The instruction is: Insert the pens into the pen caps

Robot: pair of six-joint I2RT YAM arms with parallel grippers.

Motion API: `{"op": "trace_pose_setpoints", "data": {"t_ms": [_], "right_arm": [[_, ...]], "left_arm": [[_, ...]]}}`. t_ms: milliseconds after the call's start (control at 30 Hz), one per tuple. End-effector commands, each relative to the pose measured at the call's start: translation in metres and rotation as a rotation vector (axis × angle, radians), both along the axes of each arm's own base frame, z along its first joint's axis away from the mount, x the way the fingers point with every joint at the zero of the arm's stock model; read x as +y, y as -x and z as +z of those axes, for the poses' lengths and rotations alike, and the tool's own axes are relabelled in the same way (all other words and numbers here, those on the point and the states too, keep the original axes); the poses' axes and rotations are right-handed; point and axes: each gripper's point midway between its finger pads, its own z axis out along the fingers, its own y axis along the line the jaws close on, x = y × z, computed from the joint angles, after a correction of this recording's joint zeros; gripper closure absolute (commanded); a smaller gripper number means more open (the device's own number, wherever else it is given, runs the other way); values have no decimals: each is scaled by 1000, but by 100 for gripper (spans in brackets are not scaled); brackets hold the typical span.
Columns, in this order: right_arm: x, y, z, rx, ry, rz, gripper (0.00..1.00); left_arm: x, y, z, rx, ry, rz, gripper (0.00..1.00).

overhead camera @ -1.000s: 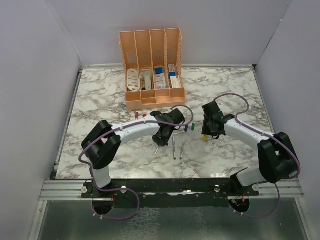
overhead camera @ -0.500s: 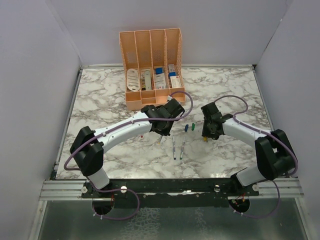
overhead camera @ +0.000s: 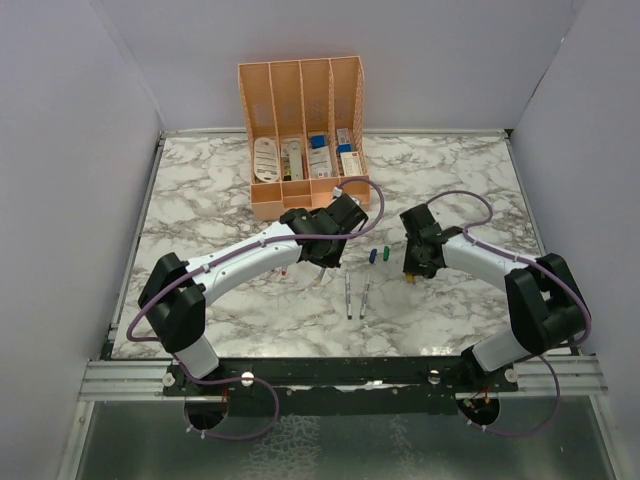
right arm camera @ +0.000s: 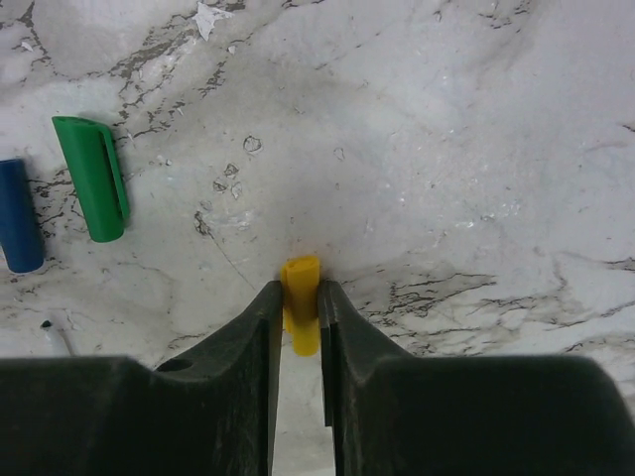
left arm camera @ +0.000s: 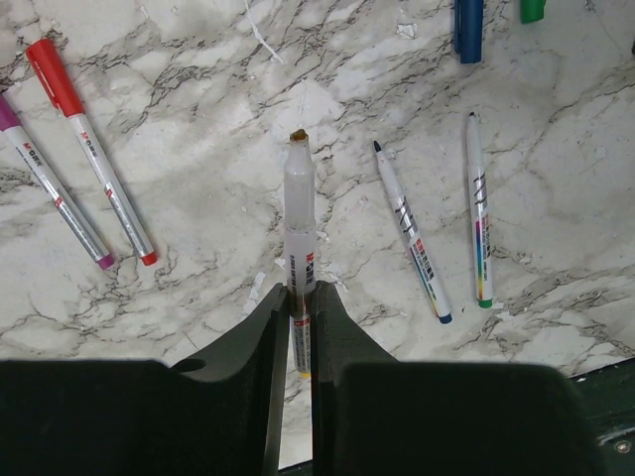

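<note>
- The left end effector (left arm camera: 298, 293) pinches the yellow-tipped pen (left arm camera: 300, 198) by its lower barrel. The bare tip points away from the wrist camera, above the marble desk (overhead camera: 200, 200).
- The right end effector (right arm camera: 298, 297) is closed on the yellow cap (right arm camera: 301, 317), which stands out beyond the fingertips close to the desk surface.
- From overhead, the two end effectors sit near mid-desk, apart from each other, in front of the peach organiser (overhead camera: 300, 130).
- The blue-tipped pen (left arm camera: 412, 233) and the green-tipped pen (left arm camera: 479, 223) lie uncapped and roughly parallel on the desk, just beside each other, between the two arms.
- The blue cap (right arm camera: 18, 228) and the green cap (right arm camera: 91, 178) lie loose side by side on the marble, left of the yellow cap in the right wrist view.
- The red pen (left arm camera: 89, 149) and the purple pen (left arm camera: 50, 188) lie next to each other on the desk with their caps on, left of the held pen in the left wrist view.
</note>
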Motion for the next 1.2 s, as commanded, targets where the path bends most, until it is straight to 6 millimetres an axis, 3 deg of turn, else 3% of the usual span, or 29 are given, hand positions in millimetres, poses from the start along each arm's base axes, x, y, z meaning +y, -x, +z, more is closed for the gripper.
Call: {"op": "trace_pose_setpoints", "data": {"t_ms": [0,100,233,367,500,767,967,1167], "right_arm": [[4,5,-11,40,-9,6,85],[6,7,-13,53,-17,14,99],[12,7,-11,50,-49,33,99],[21,-8,7,-15,-81,60,99],[29,-34,43,-136,-102,82,99],[45,-81,150,-530,-211,124,99],[53,-80,211,-776,-329,170,99],[73,-59,246,-930,-485,305,99]], "left_arm": [[-1,-11,20,-65,40,10,100],[-1,-12,20,-65,45,7,100],[-4,-12,21,-67,66,2,100],[-12,-15,26,-86,125,-3,100],[-23,-15,29,-104,208,-23,100],[-51,-11,50,-201,468,-112,100],[-75,5,70,-252,697,-229,100],[-98,17,77,-217,845,-304,100]]}}
